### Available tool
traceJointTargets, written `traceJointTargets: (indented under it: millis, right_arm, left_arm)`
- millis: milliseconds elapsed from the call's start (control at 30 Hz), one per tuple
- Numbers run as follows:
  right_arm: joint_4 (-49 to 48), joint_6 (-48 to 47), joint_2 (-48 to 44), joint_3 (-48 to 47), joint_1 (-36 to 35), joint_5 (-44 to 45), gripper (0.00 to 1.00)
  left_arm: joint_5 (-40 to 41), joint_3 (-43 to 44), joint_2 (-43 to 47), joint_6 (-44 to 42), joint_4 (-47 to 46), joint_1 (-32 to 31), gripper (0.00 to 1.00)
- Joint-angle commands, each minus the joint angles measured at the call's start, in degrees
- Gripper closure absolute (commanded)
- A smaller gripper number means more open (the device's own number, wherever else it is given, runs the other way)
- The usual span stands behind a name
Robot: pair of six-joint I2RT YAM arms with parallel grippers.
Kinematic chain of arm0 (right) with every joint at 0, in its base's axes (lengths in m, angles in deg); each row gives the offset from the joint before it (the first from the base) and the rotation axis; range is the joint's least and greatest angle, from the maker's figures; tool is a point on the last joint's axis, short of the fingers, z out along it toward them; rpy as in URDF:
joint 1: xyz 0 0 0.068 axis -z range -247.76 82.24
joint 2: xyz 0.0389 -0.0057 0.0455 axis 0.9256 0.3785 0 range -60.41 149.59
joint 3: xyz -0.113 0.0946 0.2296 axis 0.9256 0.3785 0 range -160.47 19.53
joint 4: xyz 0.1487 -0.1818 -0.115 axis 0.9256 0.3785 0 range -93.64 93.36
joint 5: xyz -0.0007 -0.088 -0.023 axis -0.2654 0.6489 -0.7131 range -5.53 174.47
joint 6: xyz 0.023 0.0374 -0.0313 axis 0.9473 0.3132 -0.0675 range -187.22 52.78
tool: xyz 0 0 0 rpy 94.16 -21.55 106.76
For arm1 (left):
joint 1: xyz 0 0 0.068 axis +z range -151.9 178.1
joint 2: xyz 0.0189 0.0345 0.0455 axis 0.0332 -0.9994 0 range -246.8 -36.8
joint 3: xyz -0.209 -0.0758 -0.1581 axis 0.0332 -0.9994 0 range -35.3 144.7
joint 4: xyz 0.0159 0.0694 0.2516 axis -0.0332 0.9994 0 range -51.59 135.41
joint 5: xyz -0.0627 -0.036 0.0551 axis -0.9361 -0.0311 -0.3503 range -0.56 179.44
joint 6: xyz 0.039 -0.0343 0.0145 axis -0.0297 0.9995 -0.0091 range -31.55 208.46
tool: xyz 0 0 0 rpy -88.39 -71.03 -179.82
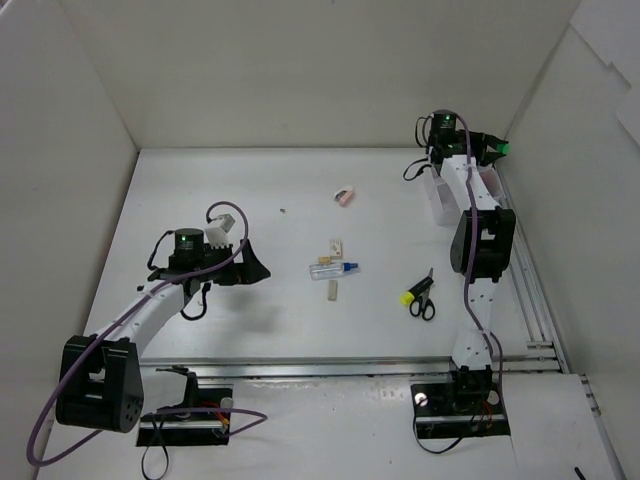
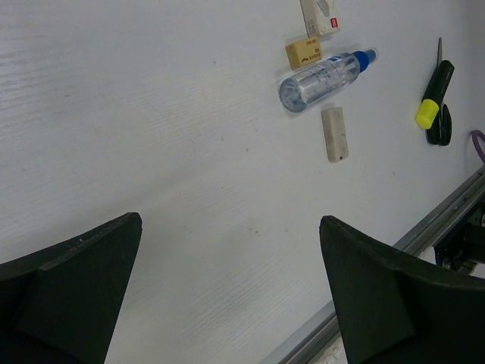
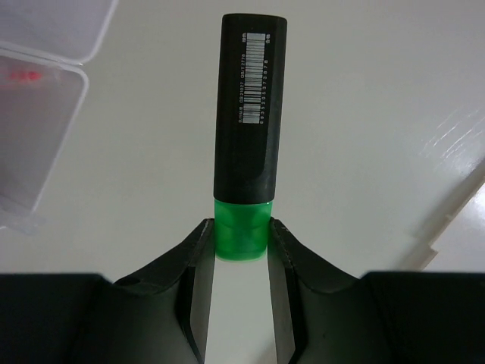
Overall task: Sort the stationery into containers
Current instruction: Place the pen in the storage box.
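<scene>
Fingers (image 3: 191,288) of the right gripper (image 3: 241,231) pinch a green-capped black plastic marker (image 3: 250,106) by its cap, long axis pointing straight out from them; the white plastic organiser box (image 3: 38,129) lies close at their left; the left gripper (image 2: 231,224) gapes empty, well apart.

Left gripper (image 1: 255,265) hangs wide open at centre-left; right gripper (image 1: 495,147), extended to upper right, pinches green-capped marker (image 3: 250,114).

Bright, even light falls from above on the white desk (image 1: 280,190). Shadows are soft and faint, the clearest one under the left arm (image 1: 150,305). In the right wrist view the marker (image 3: 250,114) is sharp, and pale glare lies on the desk beside it.
</scene>
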Motion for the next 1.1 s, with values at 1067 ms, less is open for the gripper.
traceJointTargets:
  millis: [1067]
  right_arm:
    - [-15.29,-12.99,1.94,8.93,0.66,-3.84,0.81]
  left_arm:
    - [-1.01,0.73,0.91,0.19,-5.20,0.48,0.01]
